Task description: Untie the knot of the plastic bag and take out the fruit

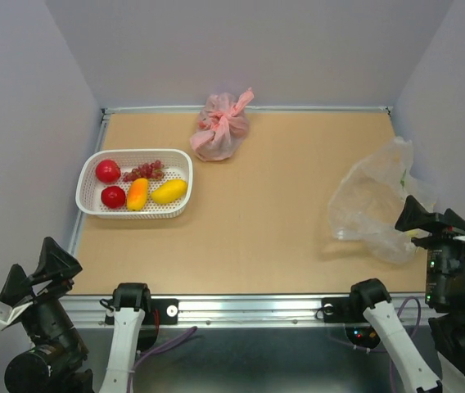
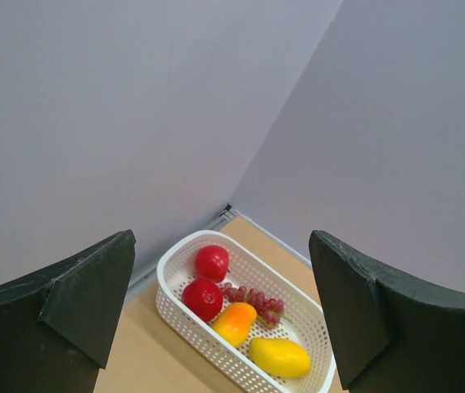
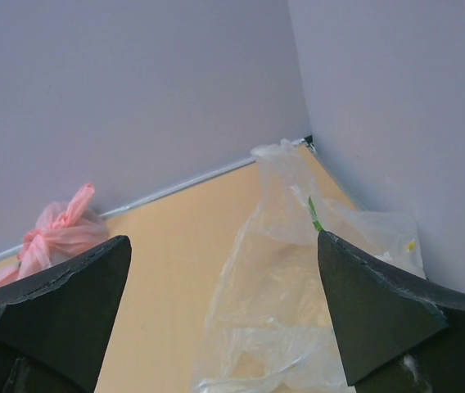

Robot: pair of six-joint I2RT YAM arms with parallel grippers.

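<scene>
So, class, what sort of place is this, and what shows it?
Probably a robot lab test cell: a table boxed in by plain walls, a left arm and right arm bolted at its near edge, fruit staged in a white basket.

The tabletop is a pale, wood-coloured board with a metal rail along its near edge. Three things lie on it. A white basket sits at the left, close to the left edge (the fruit is inside it, not on the board). A pink tied bag rests by the far edge, near the middle. The clear plastic bag lies limp and crumpled at the right edge, well apart from the other two.
</scene>
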